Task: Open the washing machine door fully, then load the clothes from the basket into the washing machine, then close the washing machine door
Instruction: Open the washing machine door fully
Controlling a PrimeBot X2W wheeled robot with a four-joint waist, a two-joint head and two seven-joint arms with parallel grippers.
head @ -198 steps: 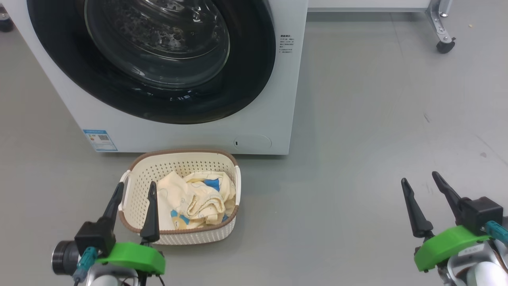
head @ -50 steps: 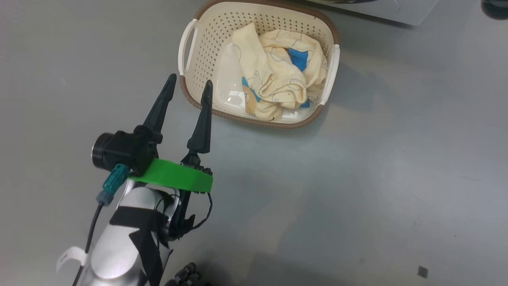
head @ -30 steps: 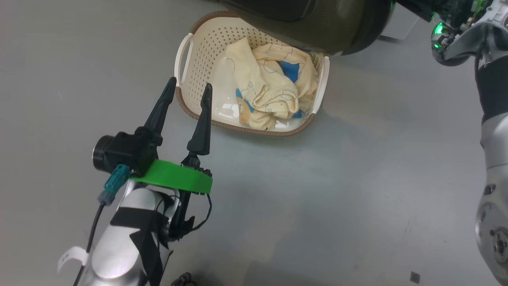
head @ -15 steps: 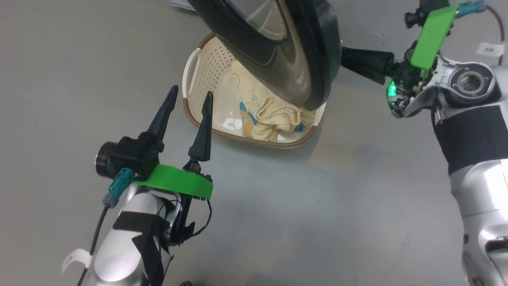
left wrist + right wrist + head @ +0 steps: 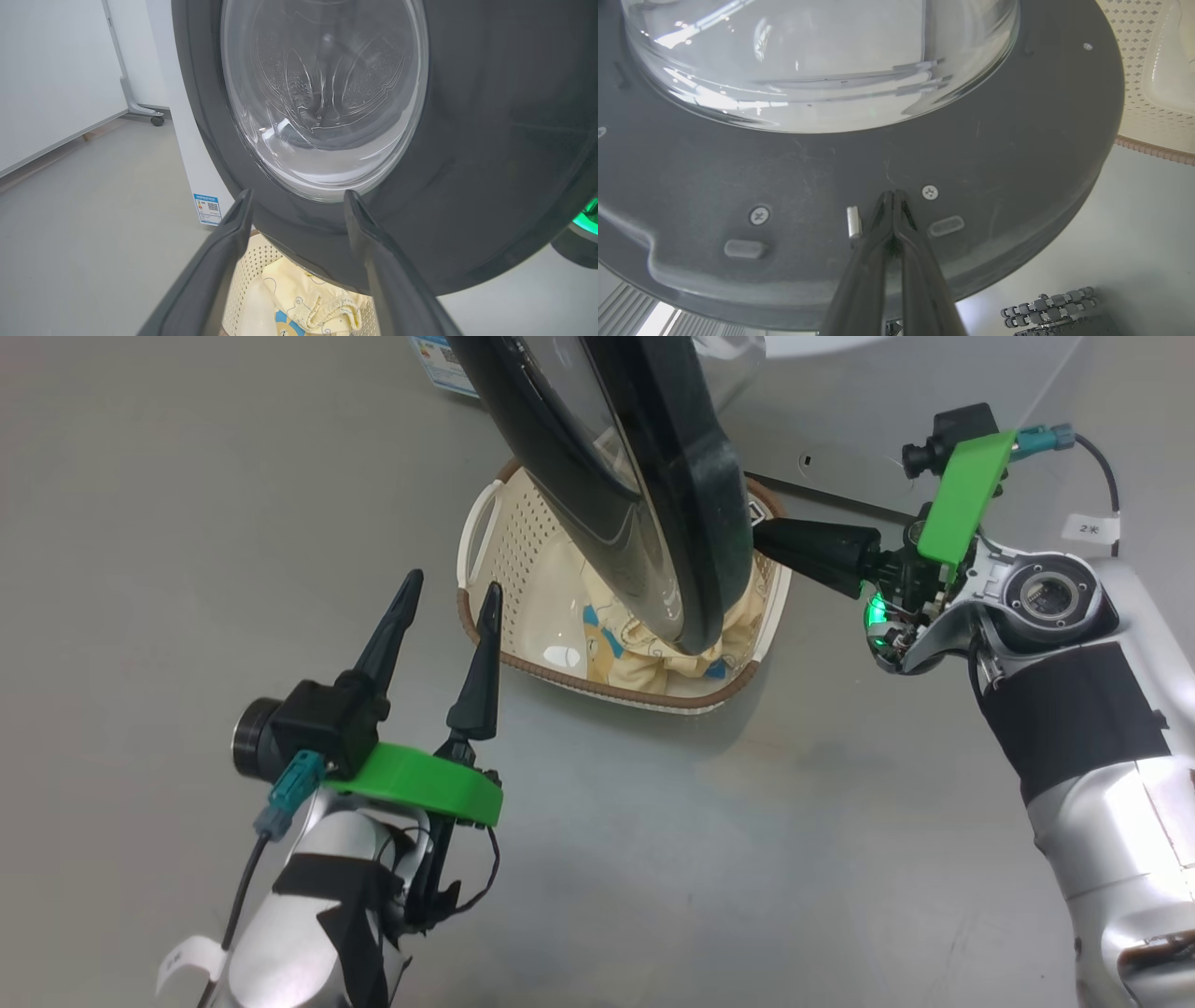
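Note:
The washing machine door [image 5: 695, 495], black-rimmed with a glass bowl, stands swung out over the cream basket [image 5: 597, 679]. Pale yellow clothes [image 5: 644, 649] lie in the basket, partly hidden behind the door. My right gripper [image 5: 758, 534] is shut, with its tips against the door's inner face [image 5: 1017, 154] beside a small metal pin [image 5: 852, 222]; it holds nothing. My left gripper [image 5: 452, 586] hovers open near the basket's front left corner. In the left wrist view the left gripper [image 5: 298, 196] faces the door's outer side [image 5: 467, 140] above the clothes [image 5: 308, 303]. The washing machine [image 5: 196, 154] is white.
Grey floor lies all around the basket. A blue sticker [image 5: 208, 209] marks the machine's lower front corner. A wheeled frame leg [image 5: 156, 120] and a white panel stand far left in the left wrist view. Part of my base [image 5: 1050, 308] shows below the door.
The door has swung further out over the basket, with my shut right gripper following against its inner face. The head camera has shifted. The left gripper stays open beside the basket.

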